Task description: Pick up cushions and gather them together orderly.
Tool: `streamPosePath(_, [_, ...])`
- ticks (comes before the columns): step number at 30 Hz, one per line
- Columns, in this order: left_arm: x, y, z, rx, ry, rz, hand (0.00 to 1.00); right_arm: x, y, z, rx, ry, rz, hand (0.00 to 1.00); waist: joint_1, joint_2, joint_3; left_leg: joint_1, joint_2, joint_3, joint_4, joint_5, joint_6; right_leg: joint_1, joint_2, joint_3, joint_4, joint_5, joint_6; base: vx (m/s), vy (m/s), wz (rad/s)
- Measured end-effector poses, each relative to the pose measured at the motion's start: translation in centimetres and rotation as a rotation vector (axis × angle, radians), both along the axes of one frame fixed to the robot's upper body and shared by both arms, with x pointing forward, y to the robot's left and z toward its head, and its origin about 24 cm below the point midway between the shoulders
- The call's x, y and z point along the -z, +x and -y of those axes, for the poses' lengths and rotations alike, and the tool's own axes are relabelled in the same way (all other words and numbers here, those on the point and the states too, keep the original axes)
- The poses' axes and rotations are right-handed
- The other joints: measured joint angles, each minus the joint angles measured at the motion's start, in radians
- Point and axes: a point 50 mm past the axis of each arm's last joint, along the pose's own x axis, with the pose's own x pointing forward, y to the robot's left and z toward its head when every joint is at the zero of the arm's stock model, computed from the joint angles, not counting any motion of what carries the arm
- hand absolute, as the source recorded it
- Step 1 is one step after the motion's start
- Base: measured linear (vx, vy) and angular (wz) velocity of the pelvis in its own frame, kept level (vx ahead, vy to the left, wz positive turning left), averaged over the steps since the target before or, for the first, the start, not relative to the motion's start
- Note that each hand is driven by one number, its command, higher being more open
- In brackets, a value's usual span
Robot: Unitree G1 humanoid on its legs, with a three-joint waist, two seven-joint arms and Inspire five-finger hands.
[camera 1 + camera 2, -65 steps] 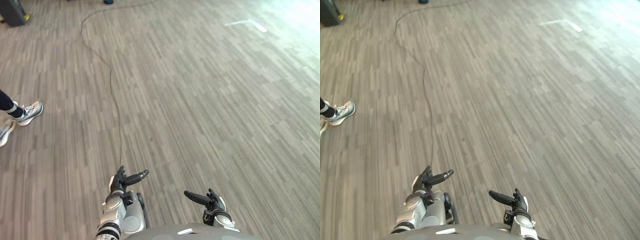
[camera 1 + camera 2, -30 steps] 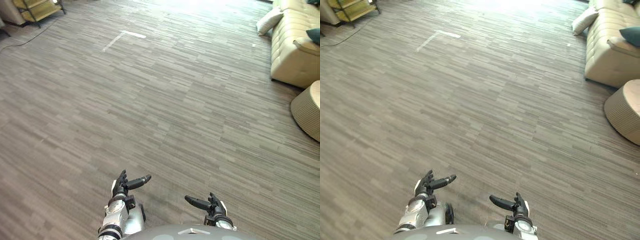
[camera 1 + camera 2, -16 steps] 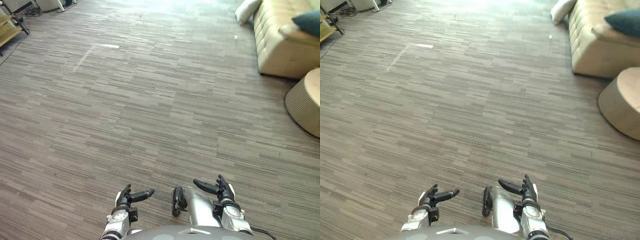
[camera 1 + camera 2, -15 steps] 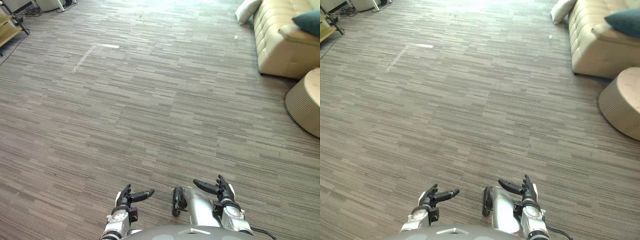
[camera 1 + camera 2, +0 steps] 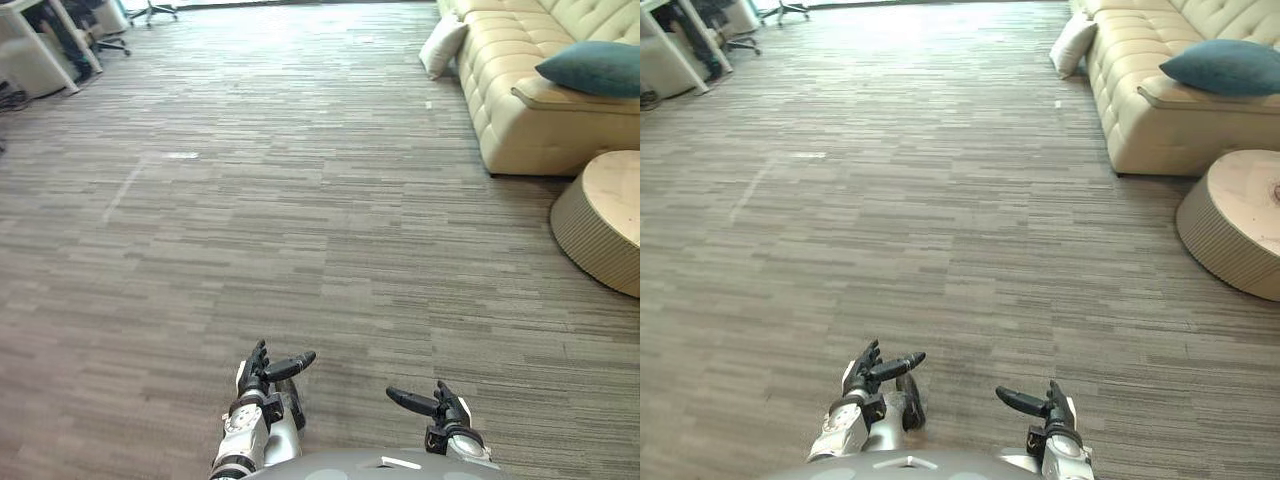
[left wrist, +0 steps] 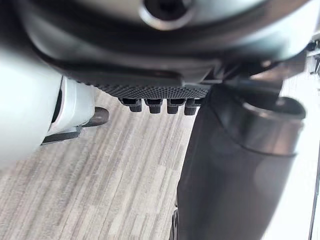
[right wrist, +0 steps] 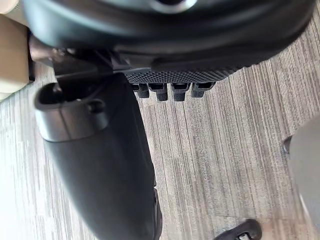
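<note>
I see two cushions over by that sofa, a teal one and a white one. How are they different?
Colour: the teal cushion is dark blue-green, while the white cushion is pale.
Place: the teal cushion lies up on the sofa, while the white cushion is down on the floor at the sofa's far end.
Pose: the teal cushion lies flat, while the white cushion stands tilted and seems to lean on the sofa.
Both look plump and plain-coloured.

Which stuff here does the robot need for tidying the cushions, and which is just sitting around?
For the job:
- teal cushion, lying on the sofa
- white cushion, by the sofa's end
- left hand and right hand, both open and empty

Just around:
- cream sofa
- round low table
- white desk, far off
</note>
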Motion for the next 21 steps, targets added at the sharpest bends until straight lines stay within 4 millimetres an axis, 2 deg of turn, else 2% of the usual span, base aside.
streamPosePath(1, [-0.1,0.3,-0.4,0.002,0.012,0.006,1.0,0.1,-0.2,-0.2,0.021,0.012,-0.006,1.0,0.0,-0.019,-0.001,-0.011,-0.017,0.002,0.07,-0.06,0.035,-0.013,-0.025,0.005,0.066,0.009,0.017,0.59,0.249,0.21])
streamPosePath(2, [-0.1,0.3,-0.8,0.002,0.024,-0.007,1.0,0.3,-0.6,-0.5,0.046,0.027,-0.019,1.0,0.0,-0.038,-0.01,0.01,-0.04,0.001,0.131,-0.134,0.039,-0.023,-0.049,0.001,0.182,0.018,0.032,0.58,0.251,0.24])
streamPosePath(3, [0.0,0.2,-1.0,0.004,0.029,-0.015,1.0,0.4,-0.7,-0.5,0.051,0.03,-0.024,1.0,0.0,-0.044,-0.013,0.022,-0.049,0.002,0.142,-0.155,0.04,-0.037,-0.054,-0.002,0.24,0.024,0.041,0.68,0.284,0.26])
streamPosePath(4, [0.3,-0.3,-1.3,0.029,0.051,-0.044,1.0,0.5,-0.7,-0.6,0.056,0.035,-0.028,1.0,-0.004,-0.058,-0.023,0.063,-0.073,-0.001,0.155,-0.218,0.037,-0.115,-0.07,-0.012,0.461,0.091,0.079,0.7,0.252,0.32])
streamPosePath(5, [0.6,-0.6,-1.5,0.043,0.061,-0.069,1.0,0.4,-0.4,-0.6,0.051,0.04,-0.024,1.0,-0.015,-0.068,-0.025,0.108,-0.095,-0.017,0.143,-0.255,0.038,-0.196,-0.085,-0.023,0.661,0.255,0.108,0.71,0.225,0.41])
streamPosePath(6, [0.6,-0.5,-1.4,0.061,0.068,-0.078,1.0,0.4,-0.4,-0.5,0.048,0.038,-0.019,1.0,-0.024,-0.06,-0.02,0.139,-0.103,-0.028,0.128,-0.277,0.037,-0.241,-0.1,-0.033,0.754,0.326,0.135,0.61,0.134,0.36])
streamPosePath(7, [0.8,-1.0,-1.7,0.067,0.08,-0.104,1.0,0.3,-0.1,-0.3,0.045,0.034,-0.003,1.0,-0.022,-0.061,-0.02,0.214,-0.112,-0.037,0.087,-0.305,0.028,-0.343,-0.126,-0.068,0.92,0.262,0.081,0.49,0.078,0.16])
streamPosePath(8, [0.9,-1.1,-1.8,0.067,0.082,-0.112,1.0,0.2,0.1,-0.2,0.044,0.032,0.003,1.0,-0.023,-0.06,-0.019,0.238,-0.114,-0.038,0.071,-0.307,0.026,-0.367,-0.131,-0.076,0.949,0.238,0.066,0.63,0.069,0.09])
streamPosePath(9, [1.2,-1.7,-1.9,0.066,0.087,-0.136,1.0,0.0,0.5,0.3,0.042,0.019,0.023,1.0,-0.028,-0.041,-0.008,0.33,-0.113,-0.051,0.002,-0.319,0.017,-0.444,-0.134,-0.11,0.992,0.176,0.051,0.66,0.005,0.19])
streamPosePath(11, [1.5,-2.2,-1.7,0.099,0.096,-0.164,1.0,-0.4,0.9,1.2,0.048,-0.005,0.048,1.0,-0.041,-0.017,0.004,0.434,-0.096,-0.072,-0.077,-0.324,0.013,-0.539,-0.113,-0.153,0.968,0.108,0.038,0.75,-0.089,0.39])
streamPosePath(12, [1.7,-2.6,-1.5,0.107,0.09,-0.183,1.0,-0.8,1.6,2.0,0.064,-0.026,0.088,1.0,-0.06,0.001,0.016,0.534,-0.053,-0.081,-0.125,-0.321,0.008,-0.653,-0.077,-0.184,0.85,0.047,0.01,0.7,-0.18,0.51])
streamPosePath(13, [1.8,-2.8,-1.5,0.106,0.089,-0.19,1.0,-1.0,1.8,2.1,0.064,-0.033,0.1,1.0,-0.065,0.002,0.019,0.56,-0.039,-0.084,-0.132,-0.321,0.007,-0.69,-0.066,-0.186,0.757,0.045,0.011,0.86,-0.286,0.73])
streamPosePath(14, [1.8,-3.0,-1.5,0.108,0.088,-0.194,1.0,-1.1,1.8,2.4,0.063,-0.041,0.108,1.0,-0.073,-0.003,0.019,0.596,-0.017,-0.087,-0.134,-0.329,-0.006,-0.724,-0.056,-0.178,0.538,0.082,0.039,0.59,-0.242,0.67])
streamPosePath(15, [1.9,-3.1,-1.7,0.119,0.096,-0.196,1.0,-1.0,1.3,2.4,0.065,-0.041,0.096,1.0,-0.075,-0.023,0.016,0.628,-0.016,-0.09,-0.136,-0.348,-0.042,-0.719,-0.064,-0.185,0.393,0.238,0.031,0.78,-0.321,0.61])
streamPosePath(16, [1.9,-3.0,-1.1,0.13,0.086,-0.196,1.0,-1.0,1.4,3.2,0.072,-0.054,0.09,1.0,-0.075,0.013,0.033,0.663,0.019,-0.096,-0.144,-0.363,-0.068,-0.69,-0.043,-0.223,0.413,0.218,-0.026,0.61,-0.224,0.2])
streamPosePath(17, [1.8,-2.7,-0.5,0.141,0.064,-0.18,1.0,-1.1,1.9,3.7,0.079,-0.064,0.085,1.0,-0.06,0.029,0.032,0.665,-0.003,-0.115,-0.162,-0.357,-0.081,-0.687,-0.026,-0.22,0.433,0.192,-0.034,0.68,-0.225,0.0])
streamPosePath(18, [1.8,-2.6,0.0,0.138,0.053,-0.172,1.0,-1.2,1.9,3.8,0.088,-0.068,0.089,1.0,-0.064,0.031,0.035,0.663,-0.023,-0.115,-0.175,-0.311,-0.073,-0.688,-0.032,-0.231,0.46,0.181,-0.034,0.61,-0.199,0.12])
streamPosePath(19, [1.8,-2.6,0.5,0.136,0.036,-0.171,1.0,-1.0,1.6,3.5,0.091,-0.061,0.078,1.0,-0.08,0.026,0.037,0.675,-0.029,-0.086,-0.166,-0.211,-0.071,-0.68,-0.053,-0.252,0.543,0.152,-0.073,0.57,-0.234,0.39])
streamPosePath(20, [1.8,-2.6,0.8,0.144,0.031,-0.171,1.0,-0.9,1.1,3.6,0.101,-0.058,0.069,1.0,-0.084,0.017,0.037,0.684,-0.031,-0.1,-0.144,-0.176,-0.09,-0.682,-0.061,-0.26,0.586,0.122,-0.086,0.43,-0.229,0.58])
streamPosePath(21, [1.9,-2.9,1.0,0.139,0.026,-0.169,1.0,-0.5,-0.2,3.3,0.096,-0.049,0.033,1.0,-0.093,0.0,0.014,0.639,-0.019,-0.141,-0.003,-0.15,-0.129,-0.611,-0.066,-0.262,0.523,0.033,-0.063,0.42,-0.274,0.44])
